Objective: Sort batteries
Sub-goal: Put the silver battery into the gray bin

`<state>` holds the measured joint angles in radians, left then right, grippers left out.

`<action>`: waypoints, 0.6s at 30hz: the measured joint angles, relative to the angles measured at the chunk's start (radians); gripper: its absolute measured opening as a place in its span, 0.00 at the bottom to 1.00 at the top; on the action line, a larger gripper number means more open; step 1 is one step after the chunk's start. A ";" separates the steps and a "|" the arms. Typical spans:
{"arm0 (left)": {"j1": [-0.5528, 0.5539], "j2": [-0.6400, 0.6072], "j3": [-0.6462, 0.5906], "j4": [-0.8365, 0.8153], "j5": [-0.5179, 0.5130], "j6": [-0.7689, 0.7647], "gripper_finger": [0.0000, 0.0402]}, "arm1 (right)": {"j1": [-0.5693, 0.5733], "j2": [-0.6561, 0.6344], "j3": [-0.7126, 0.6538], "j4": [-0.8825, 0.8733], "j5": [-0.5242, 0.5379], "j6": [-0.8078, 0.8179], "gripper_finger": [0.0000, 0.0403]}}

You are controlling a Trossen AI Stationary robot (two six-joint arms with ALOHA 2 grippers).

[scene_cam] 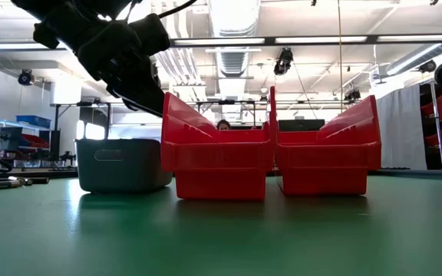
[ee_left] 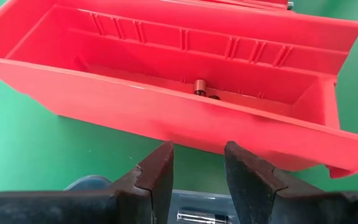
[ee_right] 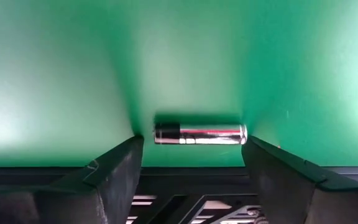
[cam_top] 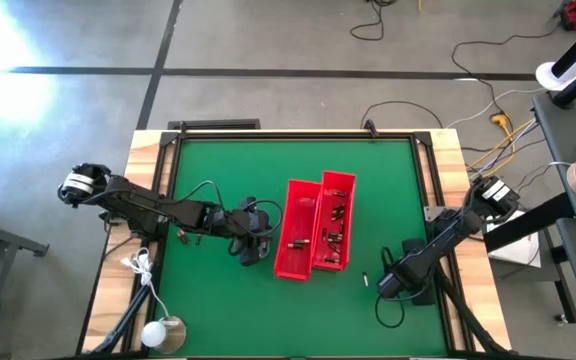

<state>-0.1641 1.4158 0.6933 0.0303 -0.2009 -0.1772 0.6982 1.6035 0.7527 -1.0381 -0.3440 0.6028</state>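
Note:
A single battery (ee_right: 199,134), silvery with a dark end and a red stripe, lies on its side on the green mat (ee_right: 55,74). My right gripper (ee_right: 191,142) is open around it, one finger beyond each end, near the table's right near corner (cam_top: 386,283). My left gripper (ee_left: 197,155) is open and hovers over the small grey tray (scene_cam: 121,165), just left of the red bins (cam_top: 253,248). Another battery (ee_left: 201,216) lies in that tray below the fingers. Two batteries (ee_left: 204,88) rest on the left red bin's floor, and several more (cam_top: 335,225) lie in the right bin.
Two long red bins (cam_top: 298,228) (cam_top: 334,222) stand side by side mid-table, open tops up. The mat's near half is bare in front of them (scene_cam: 221,230). Cables trail at the left near corner (cam_top: 143,275). The room behind holds benches and racks.

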 joint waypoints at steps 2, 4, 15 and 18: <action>-0.001 0.000 0.000 0.002 0.006 0.005 0.31 | -0.006 0.000 0.000 0.001 0.000 0.009 0.66; -0.001 0.000 0.000 0.021 0.004 0.017 0.31 | -0.015 0.000 0.000 0.000 -0.002 0.021 0.65; -0.001 0.000 0.001 0.149 0.002 0.095 0.31 | -0.019 0.000 0.006 0.005 0.004 0.002 0.66; -0.002 0.000 0.001 0.168 0.001 0.115 0.31 | -0.023 0.000 0.009 0.007 0.005 0.003 0.64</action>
<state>-0.1660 1.4163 0.6945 0.1981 -0.1995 -0.0621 0.6754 1.6039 0.7620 -1.0309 -0.3389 0.6056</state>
